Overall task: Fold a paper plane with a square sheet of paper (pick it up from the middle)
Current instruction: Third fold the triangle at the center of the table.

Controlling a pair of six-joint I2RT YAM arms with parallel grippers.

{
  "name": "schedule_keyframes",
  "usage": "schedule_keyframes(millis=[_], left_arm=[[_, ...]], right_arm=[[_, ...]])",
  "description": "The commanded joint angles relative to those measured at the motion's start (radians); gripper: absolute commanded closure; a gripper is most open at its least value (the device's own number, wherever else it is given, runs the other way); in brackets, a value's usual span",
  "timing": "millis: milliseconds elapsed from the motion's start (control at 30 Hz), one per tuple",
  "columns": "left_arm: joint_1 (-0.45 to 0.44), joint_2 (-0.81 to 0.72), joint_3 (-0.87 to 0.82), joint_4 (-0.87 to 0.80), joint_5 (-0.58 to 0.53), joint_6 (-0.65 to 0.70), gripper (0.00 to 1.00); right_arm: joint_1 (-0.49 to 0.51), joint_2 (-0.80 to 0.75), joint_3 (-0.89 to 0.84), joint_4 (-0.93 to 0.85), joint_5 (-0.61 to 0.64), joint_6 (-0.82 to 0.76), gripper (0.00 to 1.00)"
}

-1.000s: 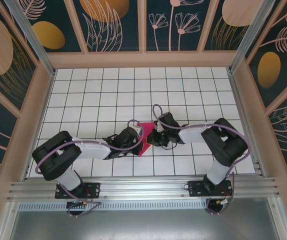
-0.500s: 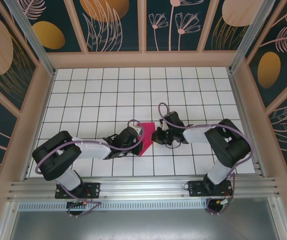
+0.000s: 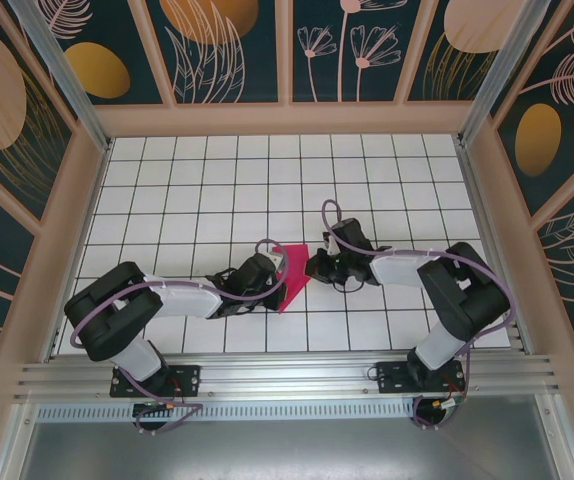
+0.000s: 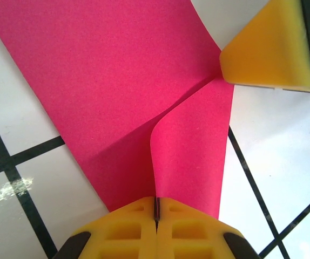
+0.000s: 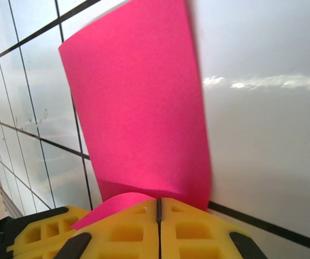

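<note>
Magenta-pink sheet of thin paper (image 3: 293, 278), creased into an angular shape, lies between the two arms, on the white tiled bench (image 3: 217, 190). The left end effector (image 3: 273, 274) is just left of the sheet. In the left wrist view its yellow fingers (image 4: 187, 232) are pressed together, and the sheet's (image 4: 133, 81) lower edge runs into the seam between them. The right end effector (image 3: 314, 268) is just right of the sheet. In the right wrist view it (image 5: 159, 208) is likewise shut, and the sheet (image 5: 139, 108) runs straight out of its closed jaws. Its yellow tip (image 4: 268, 48) meets the sheet where two layers come together at a corner.

From above, the arms' dark wrists cover much of the sheet, so its full outline cannot be made out. In the left wrist view one flap overlaps another along a curved edge, and the upper part is cut off by the frame. In the right wrist view a small curl of paper bulges over the left finger, and how many layers are pinched cannot be told.

Beyond the sheet, bare tiles stretch to the far wooden frame (image 3: 287, 120) and out to both sides. The aluminium rail (image 3: 287, 375) along the near edge lies near the sheet.
</note>
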Motion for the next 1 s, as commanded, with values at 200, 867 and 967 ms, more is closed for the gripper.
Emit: schedule_keyframes(millis=[200, 867, 967], left_arm=[[0.002, 0.015, 0.007, -0.06, 0.01, 0.015, 1.0], [0.002, 0.023, 0.016, -0.072, 0.01, 0.017, 1.0], [0.003, 0.022, 0.018, -0.075, 0.009, 0.02, 1.0]], right_arm=[[-0.007, 0.074, -0.043, 0.049, 0.045, 0.001, 0.92], [0.134, -0.112, -0.176, 0.279, 0.046, 0.165, 0.92], [0.141, -0.088, -0.185, 0.323, 0.034, 0.179, 0.92]])
